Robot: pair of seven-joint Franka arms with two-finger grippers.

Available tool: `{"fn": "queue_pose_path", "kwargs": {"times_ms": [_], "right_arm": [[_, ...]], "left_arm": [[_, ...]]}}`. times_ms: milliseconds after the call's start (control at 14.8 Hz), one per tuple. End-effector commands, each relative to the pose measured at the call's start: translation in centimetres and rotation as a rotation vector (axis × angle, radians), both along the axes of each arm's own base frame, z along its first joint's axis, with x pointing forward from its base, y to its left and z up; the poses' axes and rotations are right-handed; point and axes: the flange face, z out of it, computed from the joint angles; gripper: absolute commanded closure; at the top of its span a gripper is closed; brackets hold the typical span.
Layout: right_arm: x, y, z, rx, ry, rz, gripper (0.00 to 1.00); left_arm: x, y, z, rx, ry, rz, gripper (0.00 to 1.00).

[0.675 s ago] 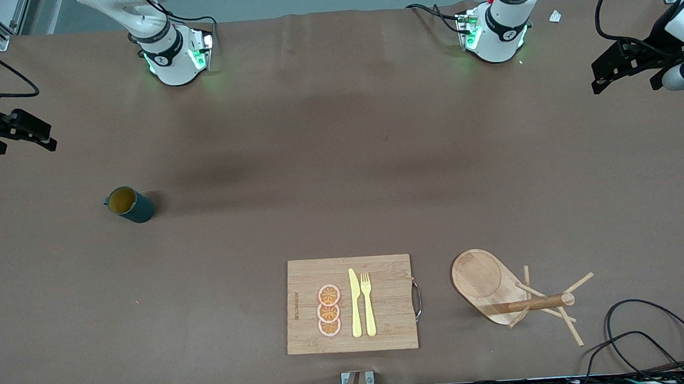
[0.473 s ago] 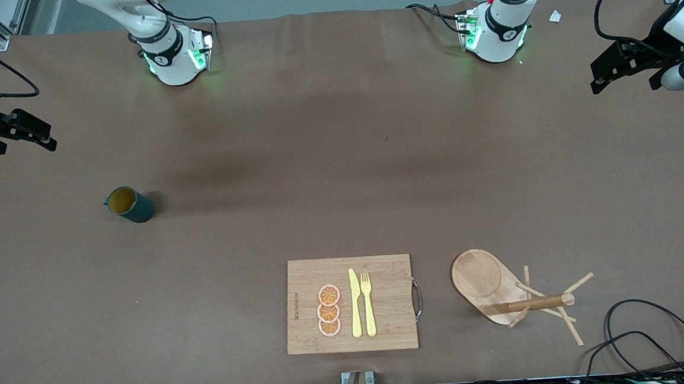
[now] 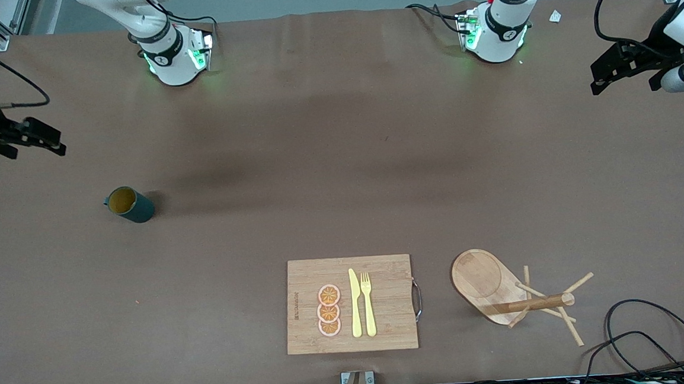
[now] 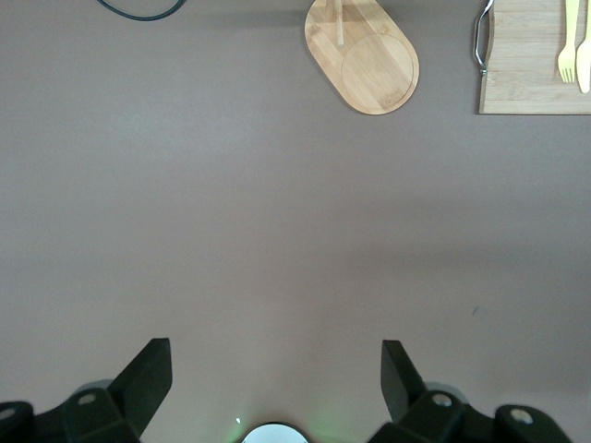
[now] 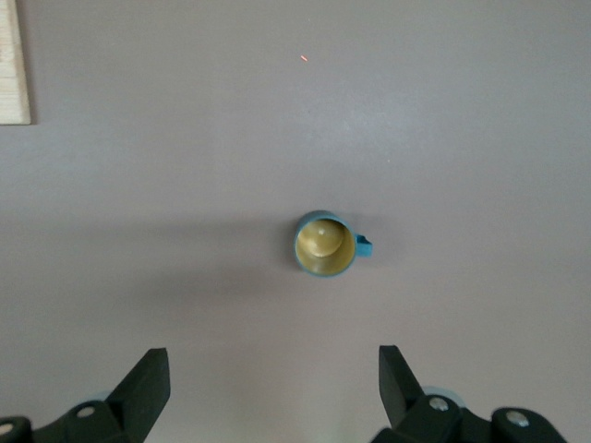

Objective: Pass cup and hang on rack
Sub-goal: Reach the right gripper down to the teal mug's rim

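Observation:
The dark teal cup (image 3: 129,204) with a yellow inside stands upright toward the right arm's end of the table, its small handle turned to that end. In the right wrist view the cup (image 5: 325,245) sits on bare table ahead of my right gripper (image 5: 272,369), which is open and empty. My right gripper (image 3: 33,145) hangs high over that end's edge. The wooden rack (image 3: 505,292) stands near the front camera, toward the left arm's end. My left gripper (image 3: 623,83) hangs open and empty over the left arm's end. The rack's oval base (image 4: 365,55) lies well away from my left gripper (image 4: 277,365).
A bamboo cutting board (image 3: 301,307) with orange slices (image 3: 329,310), a yellow knife (image 3: 355,303) and a fork (image 3: 368,303) lies beside the rack, near the front camera. Black cables (image 3: 641,328) loop at the corner next to the rack. The board's edge (image 5: 14,60) shows in the right wrist view.
My right gripper has shifted a little in over the table toward the cup. The left gripper, the cup and the rack have stayed in place.

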Motion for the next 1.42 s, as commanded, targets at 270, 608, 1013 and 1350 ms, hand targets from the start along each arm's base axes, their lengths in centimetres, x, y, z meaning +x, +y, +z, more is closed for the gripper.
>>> {"fn": "queue_pose_path", "kwargs": {"times_ms": [270,608,1013,1350], "right_arm": [[2.2,0.7,-10.9,0.019,-0.029,0.003,0.0],[1.5,0.6,-18.7,0.014,-0.057,-0.005,0.0],[1.5,-0.6,-24.3,0.015,0.02,-0.026,0.0],[0.9,-0.4,-26.3,0.017,0.063,-0.023,0.0]], "left_arm": [[-0.6,0.2,0.8,0.005,-0.005,0.009,0.0],[-0.7,0.2,0.8,0.005,0.001,0.012,0.0],[-0.2,-0.2,0.0,0.005,0.016,0.006,0.0],[0.1,-0.4,-0.3,0.002,0.013,0.001,0.0]]}}
